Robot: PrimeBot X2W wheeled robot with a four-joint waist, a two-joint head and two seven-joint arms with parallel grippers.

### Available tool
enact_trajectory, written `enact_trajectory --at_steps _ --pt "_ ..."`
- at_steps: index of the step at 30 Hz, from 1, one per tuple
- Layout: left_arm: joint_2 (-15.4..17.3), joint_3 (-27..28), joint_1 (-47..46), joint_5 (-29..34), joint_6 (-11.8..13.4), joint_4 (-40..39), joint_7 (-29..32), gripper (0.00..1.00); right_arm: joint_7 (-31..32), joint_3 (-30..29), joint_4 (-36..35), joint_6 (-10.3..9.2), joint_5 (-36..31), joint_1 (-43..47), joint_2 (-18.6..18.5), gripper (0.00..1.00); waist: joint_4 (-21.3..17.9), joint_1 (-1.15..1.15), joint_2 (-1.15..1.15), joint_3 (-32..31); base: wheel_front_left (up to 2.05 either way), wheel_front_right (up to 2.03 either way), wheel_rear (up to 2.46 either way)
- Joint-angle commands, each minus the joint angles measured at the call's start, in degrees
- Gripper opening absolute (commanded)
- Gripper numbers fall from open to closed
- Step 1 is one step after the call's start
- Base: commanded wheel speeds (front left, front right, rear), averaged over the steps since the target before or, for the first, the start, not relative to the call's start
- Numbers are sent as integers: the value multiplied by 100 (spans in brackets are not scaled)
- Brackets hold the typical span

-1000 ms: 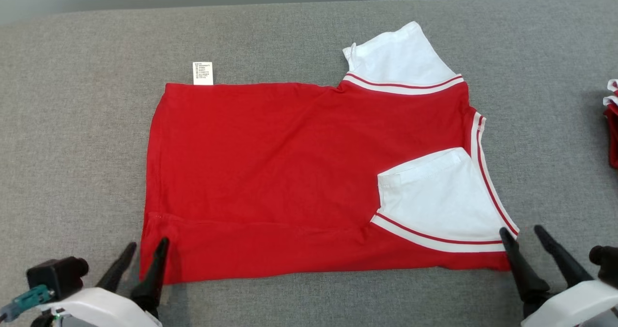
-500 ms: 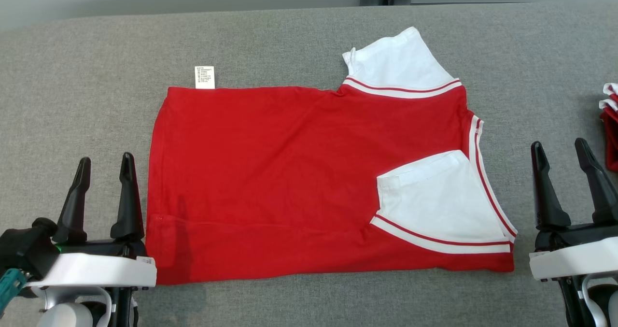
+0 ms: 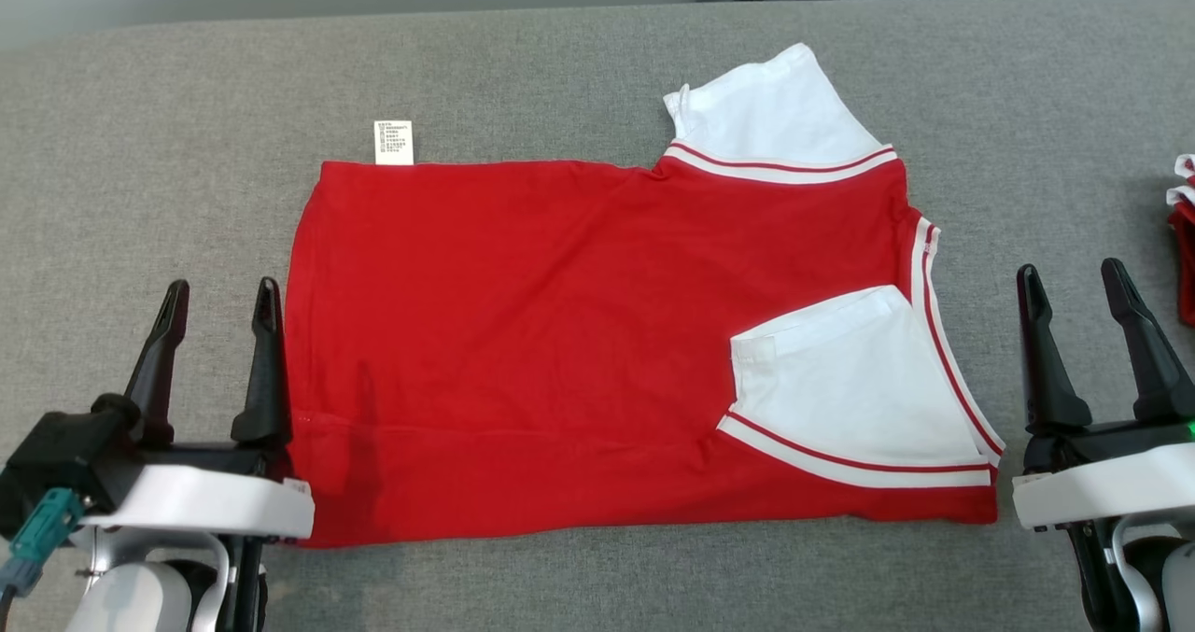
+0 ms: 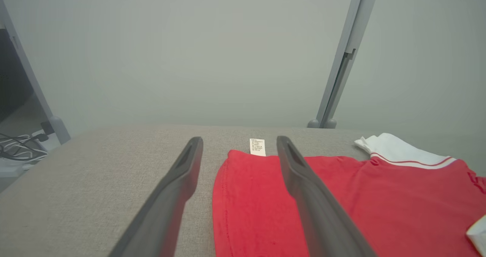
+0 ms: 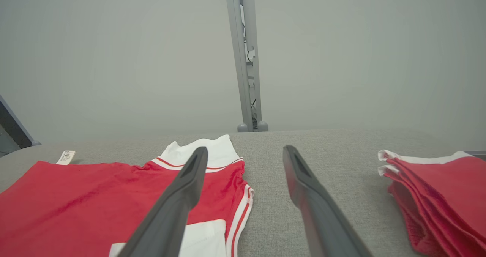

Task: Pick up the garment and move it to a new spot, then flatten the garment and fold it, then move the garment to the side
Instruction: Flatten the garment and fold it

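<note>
Our garment (image 3: 560, 333) lies flat on the surface (image 3: 140, 147), near edge and one sleeve folded in. We'd guess the far sleeve, more folds and the move aside remain. Left end effector (image 3: 222, 287) and right end effector (image 3: 1070, 270) flank it, splayed wide, holding nothing.

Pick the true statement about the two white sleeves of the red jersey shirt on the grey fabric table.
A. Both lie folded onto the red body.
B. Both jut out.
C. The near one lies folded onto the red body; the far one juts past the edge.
C: the near white sleeve lies on the red jersey shirt, the far white sleeve juts onto the grey fabric table.
</note>
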Motion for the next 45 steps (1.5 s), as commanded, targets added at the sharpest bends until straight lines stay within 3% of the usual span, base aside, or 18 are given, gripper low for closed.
enact_trajectory --at_steps 1,9,20,27,34,35,36,37,41,45 --pt "59 -19 -235 56 -13 -4 46 100 -26 16 8 1 25 -108 -25 100 -12 0 0 65 0 0 0" --pt "189 -147 -1193 23 -275 350 426 100 -57 137 2 1 73 -343 -39 100 -120 0 0 416 0 0 0" --pt "463 -329 -3169 -503 -1079 2340 1730 100 -334 528 296 1 206 -852 21 100 -590 0 0 1132 0 0 0" --pt "666 -279 -3584 -767 -1242 3363 2380 100 -555 683 627 1 308 -1025 60 100 -781 0 0 1247 0 0 0" --pt "670 -318 -3531 -1038 -1298 3585 2977 100 -620 643 836 1 394 -1193 4 100 -785 0 0 1265 0 0 0" --pt "678 -324 -3523 -1043 -1300 3571 3004 85 -623 653 854 1 393 -1248 -21 100 -789 0 0 1269 0 0 0" --pt "676 -296 -3531 -1060 -1294 3521 2942 35 -626 666 870 1 404 -1328 -58 100 -793 0 0 1278 0 0 0" --pt "689 -281 -3542 -1047 -1266 3486 2906 0 -612 692 896 1 429 -1432 -98 100 -797 0 0 1288 0 0 0" --pt "717 -291 -3636 -968 -1248 3382 2781 0 -510 769 1127 1 645 -2127 -371 100 -765 0 0 1342 0 0 0" --pt "571 -431 -3815 -911 -1276 3233 2711 0 -365 868 1852 1 945 -3053 -808 100 -571 0 0 1441 0 0 0"
